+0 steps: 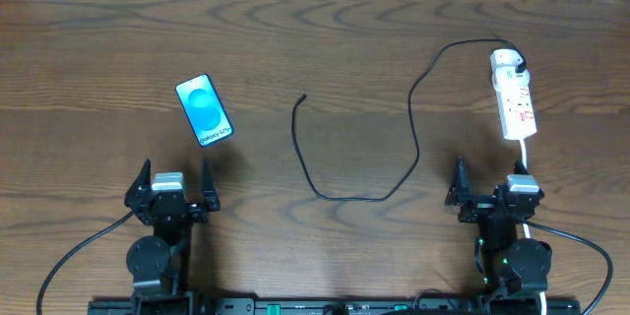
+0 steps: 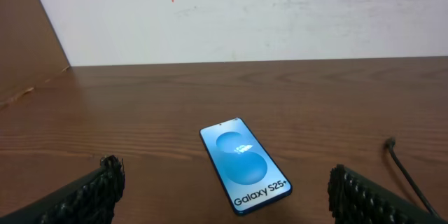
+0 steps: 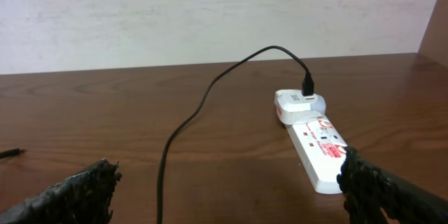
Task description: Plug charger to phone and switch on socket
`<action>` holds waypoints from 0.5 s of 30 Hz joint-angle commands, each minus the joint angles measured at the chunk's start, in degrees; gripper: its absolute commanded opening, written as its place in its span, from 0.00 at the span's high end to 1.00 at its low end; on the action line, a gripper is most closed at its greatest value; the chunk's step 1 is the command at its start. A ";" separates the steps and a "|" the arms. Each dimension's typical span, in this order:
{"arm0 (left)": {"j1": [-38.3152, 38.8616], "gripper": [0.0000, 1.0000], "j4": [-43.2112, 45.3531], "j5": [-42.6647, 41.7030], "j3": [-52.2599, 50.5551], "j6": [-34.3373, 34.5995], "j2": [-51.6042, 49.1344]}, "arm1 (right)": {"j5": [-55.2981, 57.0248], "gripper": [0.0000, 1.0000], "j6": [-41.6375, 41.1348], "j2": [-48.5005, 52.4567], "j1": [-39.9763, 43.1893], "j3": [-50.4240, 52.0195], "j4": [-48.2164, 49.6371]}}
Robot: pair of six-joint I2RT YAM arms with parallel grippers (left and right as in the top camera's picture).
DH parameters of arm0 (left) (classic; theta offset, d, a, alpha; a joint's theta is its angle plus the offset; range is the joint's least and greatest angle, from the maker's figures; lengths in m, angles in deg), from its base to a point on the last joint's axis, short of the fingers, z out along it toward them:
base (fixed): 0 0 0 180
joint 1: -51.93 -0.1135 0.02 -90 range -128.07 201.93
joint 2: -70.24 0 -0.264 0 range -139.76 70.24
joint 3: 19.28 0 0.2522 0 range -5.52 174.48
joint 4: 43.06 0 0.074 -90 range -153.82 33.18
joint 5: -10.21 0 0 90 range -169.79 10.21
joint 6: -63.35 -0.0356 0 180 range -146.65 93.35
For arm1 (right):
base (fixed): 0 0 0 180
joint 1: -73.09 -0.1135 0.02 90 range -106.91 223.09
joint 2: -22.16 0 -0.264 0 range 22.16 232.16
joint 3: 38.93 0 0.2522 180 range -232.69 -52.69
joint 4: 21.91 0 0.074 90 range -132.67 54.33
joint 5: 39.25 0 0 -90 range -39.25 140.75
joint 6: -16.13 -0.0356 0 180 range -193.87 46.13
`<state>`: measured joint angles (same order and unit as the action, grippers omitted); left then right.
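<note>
The phone (image 1: 205,110) lies flat on the table at the left, blue screen up; it also shows in the left wrist view (image 2: 245,175). The black charger cable (image 1: 413,128) runs from the white adapter on the socket (image 1: 515,98) in a long curve to its free plug tip (image 1: 303,97) at mid table. In the right wrist view the cable (image 3: 168,147) and the socket (image 3: 315,147) lie ahead. My left gripper (image 1: 175,179) is open and empty just near of the phone. My right gripper (image 1: 489,182) is open and empty near of the socket.
The socket's white cord (image 1: 529,162) runs toward my right arm. The table's far edge meets a white wall (image 2: 245,14). The cable tip shows at the right of the left wrist view (image 2: 390,142).
</note>
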<state>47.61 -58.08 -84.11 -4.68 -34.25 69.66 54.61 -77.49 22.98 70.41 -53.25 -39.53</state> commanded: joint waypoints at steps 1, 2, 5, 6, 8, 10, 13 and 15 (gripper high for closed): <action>0.26 0.05 -2.34 -0.55 -0.61 -0.74 0.24 | 0.09 0.01 0.70 -0.44 0.39 0.24 -0.09; 0.26 0.05 -2.05 -0.55 -0.61 -0.74 0.24 | 0.09 0.01 0.70 -0.44 0.39 0.24 -0.09; 0.28 0.05 -1.33 -0.59 -0.61 -0.72 0.24 | 0.09 0.01 0.70 -0.44 0.39 0.24 -0.09; 0.28 0.05 -1.33 -0.61 -0.61 -0.70 0.24 | 0.09 0.01 0.70 -0.44 0.39 0.24 -0.09; 0.28 0.05 -1.05 -0.81 -0.61 -0.68 0.24 | 0.09 0.01 0.70 -0.44 0.39 0.24 -0.09; 0.28 0.05 -1.03 -1.03 -0.61 0.02 0.24 | 0.09 0.01 0.70 -0.44 0.39 0.24 -0.09; 0.26 0.05 -1.27 -1.03 -0.61 2.10 0.24 | 0.09 0.01 0.70 -0.44 0.39 0.24 -0.09; 0.26 0.05 -1.20 -1.03 -0.61 2.32 0.20 | 0.09 0.01 0.70 -0.44 0.39 0.24 -0.09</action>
<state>47.61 -57.82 -84.13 -4.68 -33.39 69.66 54.61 -77.49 22.98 70.41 -53.25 -39.53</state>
